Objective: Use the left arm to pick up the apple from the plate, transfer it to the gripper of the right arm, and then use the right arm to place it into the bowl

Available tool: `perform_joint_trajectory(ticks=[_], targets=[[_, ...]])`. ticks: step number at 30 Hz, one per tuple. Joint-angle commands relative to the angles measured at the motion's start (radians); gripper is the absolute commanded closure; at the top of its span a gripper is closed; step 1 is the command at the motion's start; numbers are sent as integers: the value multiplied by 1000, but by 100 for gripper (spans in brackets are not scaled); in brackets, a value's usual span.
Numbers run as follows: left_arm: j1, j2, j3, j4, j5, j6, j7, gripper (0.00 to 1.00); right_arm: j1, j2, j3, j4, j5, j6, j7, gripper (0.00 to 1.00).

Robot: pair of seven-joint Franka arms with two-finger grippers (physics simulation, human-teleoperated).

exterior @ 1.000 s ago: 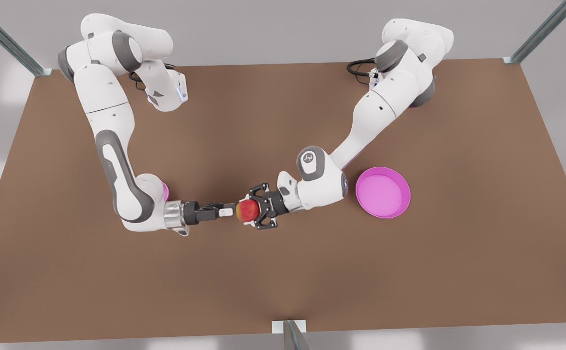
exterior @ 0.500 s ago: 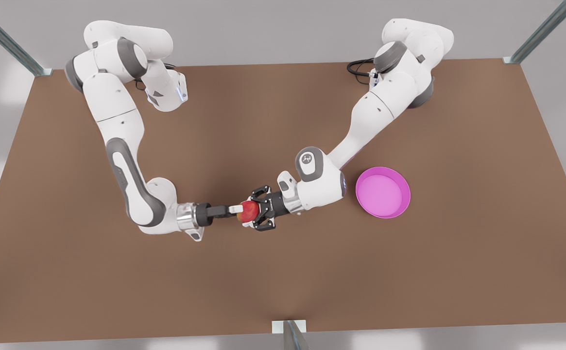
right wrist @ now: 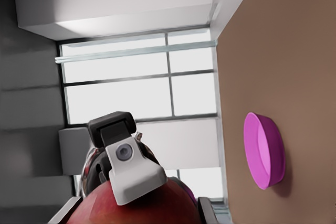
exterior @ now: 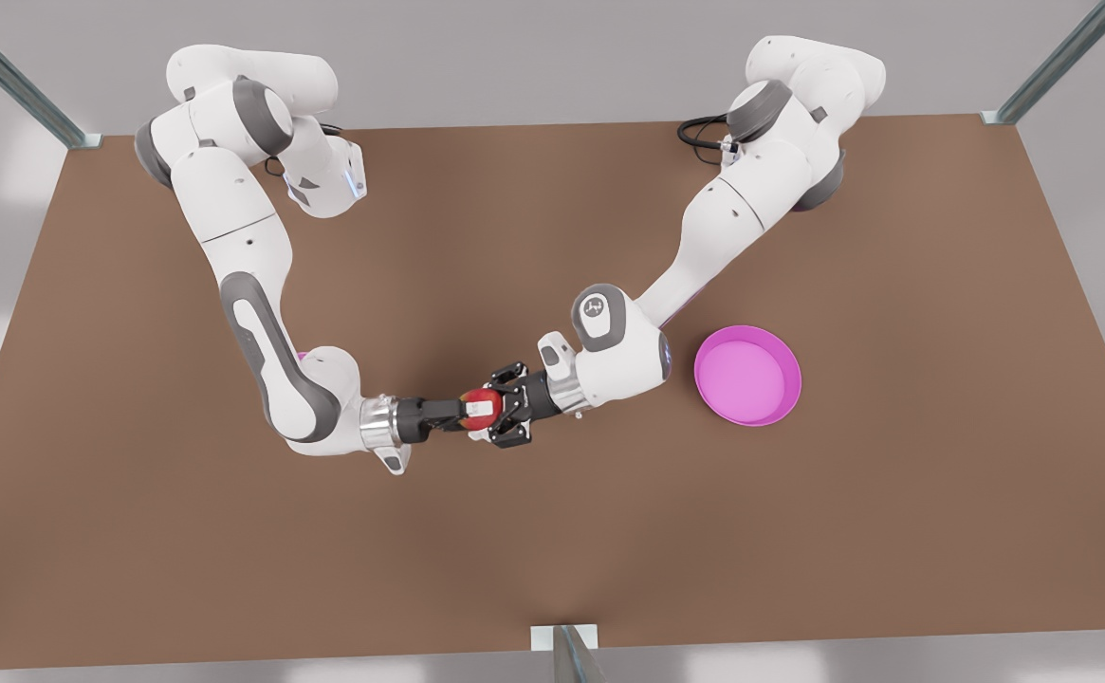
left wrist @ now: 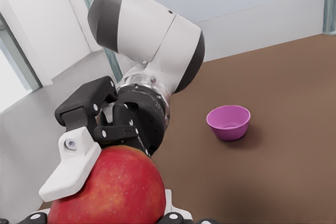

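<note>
Handover step, mid-air over table. Left gripper (exterior: 503, 417) clenched on apple (exterior: 479, 409). Right gripper (exterior: 465, 411) meets apple from opposite side; firm hold or not, we cannot tell. Next, we judge: right clamps, left releases, right carries to bowl (left wrist: 229, 123).

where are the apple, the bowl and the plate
apple (left wrist: 110, 192), left wrist view, on its red skin
bowl (left wrist: 229, 129), left wrist view, on its outer wall
plate (exterior: 747, 375), front view, on its bare inner floor
</note>
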Motion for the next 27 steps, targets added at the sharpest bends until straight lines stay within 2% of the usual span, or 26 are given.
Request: perform_joint_trajectory(ticks=[1, 9, 13, 15, 16, 17, 18, 19, 22, 23, 25, 27], targets=[[-1, -3, -2, 2, 1, -2, 91, 0, 0, -1, 0, 2, -1, 10, -109, 21], [18, -4, -3, -1, -1, -5, 74, 0, -22, -4, -24, -16, -15, -32, -112, 21], [86, -21, -9, -32, 2, -48, 77, 0, -37, -67, -110, -102, -52, -148, -132, 21], [172, -118, 11, -145, 25, -114, -83, 0, -35, -115, -174, -161, -81, -205, -148, 21], [169, -175, 126, -184, 224, -150, -413, 0, -38, -138, -187, -191, -107, -205, -151, 21], [175, -213, 201, -169, 454, -327, -825, 0, -45, -141, -214, -196, -133, -237, -155, 21], [202, -270, 209, -141, 701, -497, -1148, 0, -51, -158, -262, -211, -182, -251, -157, 21], [248, -326, 206, -141, 823, -639, -1295, 0, -61, -164, -292, -214, -233, -291, -168, 21], [371, -526, 269, -138, 895, -1137, -1539, 0, -103, -204, -335, -260, -351, -292, -209, 21], [371, -589, 335, -135, 898, -1177, -1607, 0, -126, -220, -351, -268, -401, -294, -215, 21], [376, -644, 376, -113, 900, -1181, -1823, 0, -158, -248, -368, -292, -473, -320, -234, 21], [258, -768, 582, -145, 874, -1178, -1884, 0, -178, -259, -380, -311, -519, -320, -275, 21]])
